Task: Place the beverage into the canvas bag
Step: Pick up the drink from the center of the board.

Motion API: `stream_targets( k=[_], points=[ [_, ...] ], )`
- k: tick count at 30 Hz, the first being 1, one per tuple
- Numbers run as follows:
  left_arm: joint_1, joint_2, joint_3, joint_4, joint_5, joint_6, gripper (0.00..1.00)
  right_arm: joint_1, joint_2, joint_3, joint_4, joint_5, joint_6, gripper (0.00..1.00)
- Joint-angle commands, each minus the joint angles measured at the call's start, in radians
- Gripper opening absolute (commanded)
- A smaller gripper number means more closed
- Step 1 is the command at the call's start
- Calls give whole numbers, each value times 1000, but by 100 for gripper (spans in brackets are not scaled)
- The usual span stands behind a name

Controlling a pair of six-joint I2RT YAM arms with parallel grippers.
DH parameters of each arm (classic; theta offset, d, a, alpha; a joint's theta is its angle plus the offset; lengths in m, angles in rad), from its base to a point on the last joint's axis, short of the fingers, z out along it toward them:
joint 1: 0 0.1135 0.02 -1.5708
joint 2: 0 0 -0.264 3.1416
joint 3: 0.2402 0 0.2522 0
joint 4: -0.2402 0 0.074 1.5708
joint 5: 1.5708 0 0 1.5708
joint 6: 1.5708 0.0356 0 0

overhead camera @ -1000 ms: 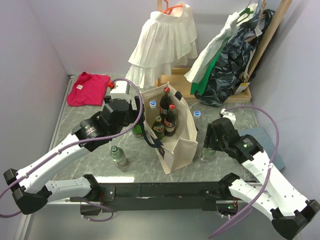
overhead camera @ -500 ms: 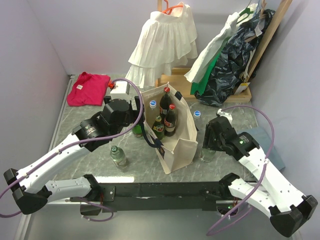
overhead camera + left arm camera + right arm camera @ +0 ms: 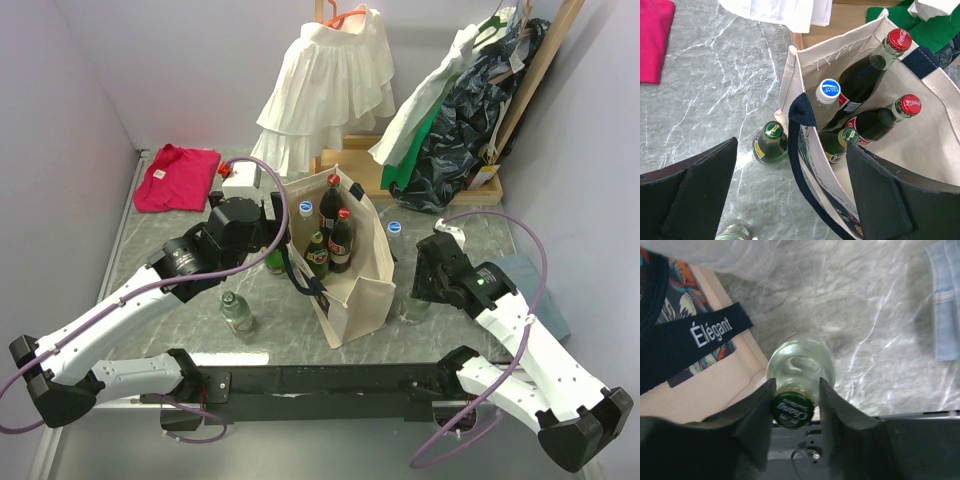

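While left gripper (image 3: 790, 167) gapes over bag (image 3: 927, 135), right gripper (image 3: 796, 386) brackets bottle cap (image 3: 792, 409), clamp uncertain; grasp step, next needs firm lift.

A robot lab's test cell, dressed as a clothes shop: lilac walls (image 3: 90, 80) box in a marble-look table (image 3: 150, 225) (two arms (image 3: 110, 315) bolted at its near edge) and garments (image 3: 325, 85) hang on a wooden rack (image 3: 350, 165).
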Motion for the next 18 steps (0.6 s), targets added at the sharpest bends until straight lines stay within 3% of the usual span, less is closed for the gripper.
stream_targets(
  k=[1,5,18],
  points=[
    [-3,-1,7,37,-16,17,95,-6,2,24,-1,-5,13,36],
    [-3,-1,7,37,-18,18,95,-6,-3,24,-7,-5,15,2],
    [-3,-9,0,34,-21,14,95,-6,-6,40,-6,0,7,0]
  ],
)
